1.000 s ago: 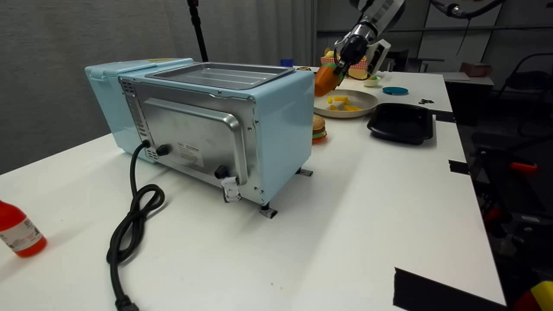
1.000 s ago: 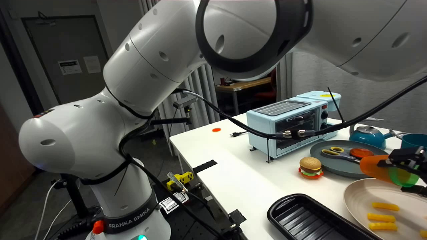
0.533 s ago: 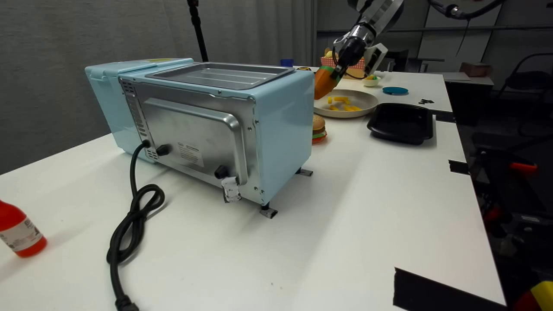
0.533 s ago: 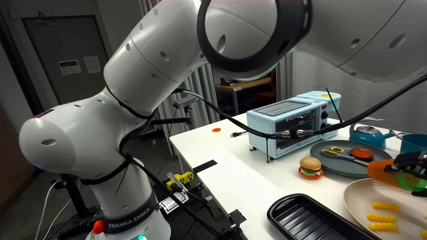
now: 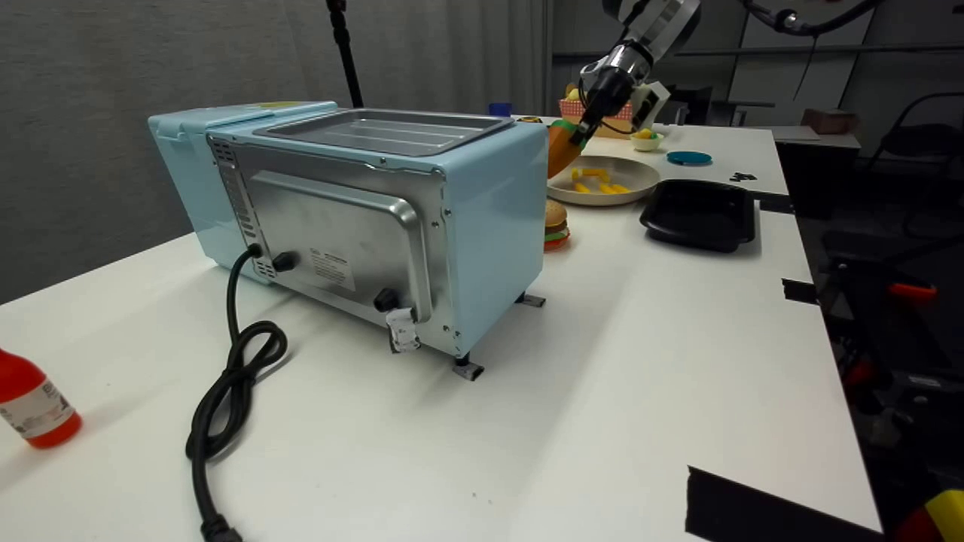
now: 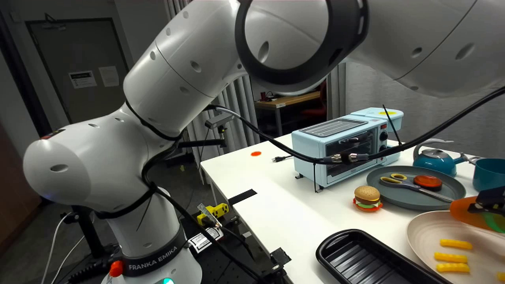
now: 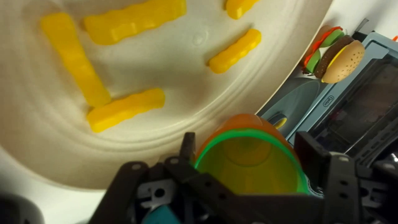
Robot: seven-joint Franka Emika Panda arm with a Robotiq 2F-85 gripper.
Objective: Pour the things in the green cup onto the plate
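Note:
The green cup [image 7: 248,165] has a green rim and lining and an orange outer body. It lies tilted between the fingers of my gripper [image 7: 247,146], with its open mouth facing the wrist camera. No pieces show in the visible inside of the cup. The cup also shows in both exterior views [image 5: 563,147] [image 6: 467,213], held above the edge of the plate. The plate [image 7: 186,74] is round and pale; it also shows in both exterior views [image 5: 642,181] [image 6: 424,236]. Several yellow sticks [image 7: 135,20] lie on it.
A black dish [image 5: 700,214] stands beside the plate. A toy burger [image 6: 367,197], a grey plate [image 6: 378,179] with scissors [image 6: 414,188] and a red disc [image 6: 427,182], a teal kettle [image 6: 435,161], a teal pot [image 6: 489,171] and the pale blue toaster [image 6: 335,142] stand nearby.
My gripper has moved right and slightly down in one exterior view, carrying the cup along. Some yellow sticks on the plate look slightly shifted in an exterior view.

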